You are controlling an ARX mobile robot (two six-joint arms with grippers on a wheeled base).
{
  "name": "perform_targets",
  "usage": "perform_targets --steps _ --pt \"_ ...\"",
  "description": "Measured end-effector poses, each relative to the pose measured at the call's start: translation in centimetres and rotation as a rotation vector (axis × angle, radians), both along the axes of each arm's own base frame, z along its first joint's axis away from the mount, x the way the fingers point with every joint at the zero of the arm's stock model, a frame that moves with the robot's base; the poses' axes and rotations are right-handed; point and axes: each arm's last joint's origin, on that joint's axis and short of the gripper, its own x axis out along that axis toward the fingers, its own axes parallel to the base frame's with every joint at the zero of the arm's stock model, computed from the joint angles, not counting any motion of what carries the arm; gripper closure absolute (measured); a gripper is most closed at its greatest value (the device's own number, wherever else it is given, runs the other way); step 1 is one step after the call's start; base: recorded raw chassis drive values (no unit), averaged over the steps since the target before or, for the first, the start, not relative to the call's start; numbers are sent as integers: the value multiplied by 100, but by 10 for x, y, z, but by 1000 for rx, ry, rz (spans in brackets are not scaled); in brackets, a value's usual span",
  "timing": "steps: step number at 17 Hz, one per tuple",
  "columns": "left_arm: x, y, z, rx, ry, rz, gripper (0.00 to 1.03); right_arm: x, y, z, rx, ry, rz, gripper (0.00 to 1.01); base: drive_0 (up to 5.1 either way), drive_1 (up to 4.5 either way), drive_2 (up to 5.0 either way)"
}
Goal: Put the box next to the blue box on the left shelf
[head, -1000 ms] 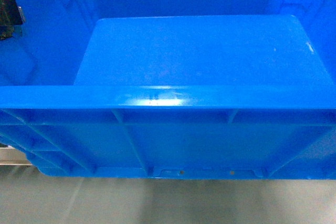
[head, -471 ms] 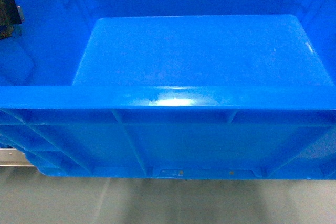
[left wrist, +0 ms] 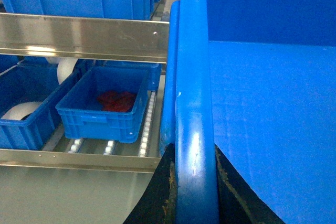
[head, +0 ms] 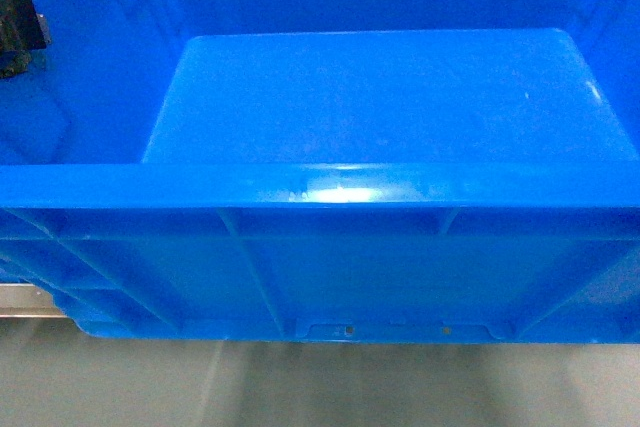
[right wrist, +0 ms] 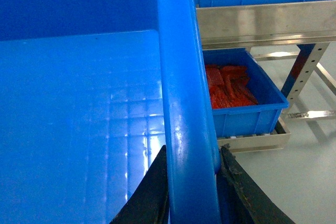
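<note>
The large bright-blue plastic crate [head: 380, 97] fills nearly the whole head view, its far wall and both side walls cut off by the frame, so the rack behind it is hidden there. It is held up between both arms: the left gripper [left wrist: 191, 187] is clamped astride the crate's thick rolled left rim, the right gripper [right wrist: 191, 182] likewise astride the right rim. Its smooth flat floor is bare, and its near wall shows vertical ribs. In the left wrist view, a smaller blue bin [left wrist: 102, 108] holding something red sits on the grey roller-rail shelf [left wrist: 144, 129]. Another blue bin [right wrist: 244, 103] with red contents shows in the right wrist view; what the red items are is unclear.
</note>
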Motion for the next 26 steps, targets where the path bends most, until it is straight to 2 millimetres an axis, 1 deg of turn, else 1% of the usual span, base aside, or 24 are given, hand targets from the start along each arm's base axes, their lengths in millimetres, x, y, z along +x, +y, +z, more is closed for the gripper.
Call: perform_targets --steps 5,26 --pt "0 0 0 0 -1 1 92 0 0 0 1 -3 1 83 -493 252 252" --pt "0 0 0 -1 -2 0 92 0 0 0 0 -2 1 83 0 0 0"
